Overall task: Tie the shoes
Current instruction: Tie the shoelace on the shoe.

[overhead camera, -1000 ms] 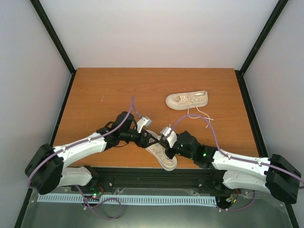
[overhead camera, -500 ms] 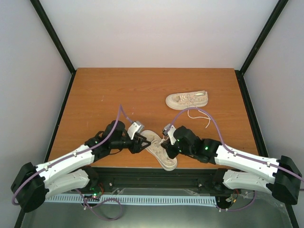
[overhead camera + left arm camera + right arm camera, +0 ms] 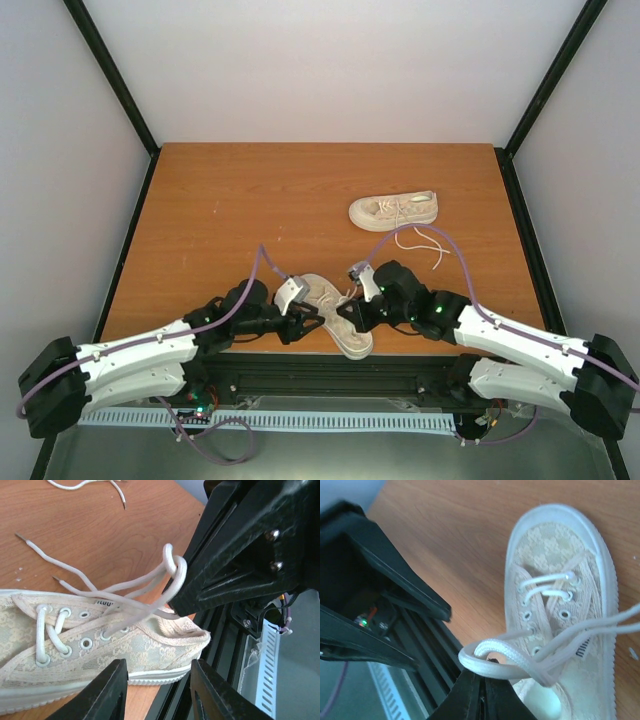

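Observation:
One cream shoe [image 3: 336, 316] lies at the table's near edge, heel over the front rail; it also shows in the left wrist view [image 3: 90, 650] and the right wrist view [image 3: 560, 575]. My right gripper [image 3: 346, 311] is shut on doubled loops of its white lace [image 3: 495, 655], pinched at the fingertips [image 3: 482, 687] and held up above the laced part. My left gripper [image 3: 308, 324] is open and empty, its fingers [image 3: 102, 692] raised beside the shoe's heel, facing the held loops [image 3: 172, 572]. The second shoe [image 3: 393, 210] lies farther back with loose laces [image 3: 425, 245].
The black front rail [image 3: 330, 365] runs just under both grippers. Two loose lace ends [image 3: 35, 547] of the near shoe trail on the wooden table [image 3: 220, 210]. Black frame posts stand at the table's back corners.
My left arm has pulled back toward the near edge, its gripper now by the shoe's heel. My right gripper has shifted slightly nearer, still holding the lace loops.

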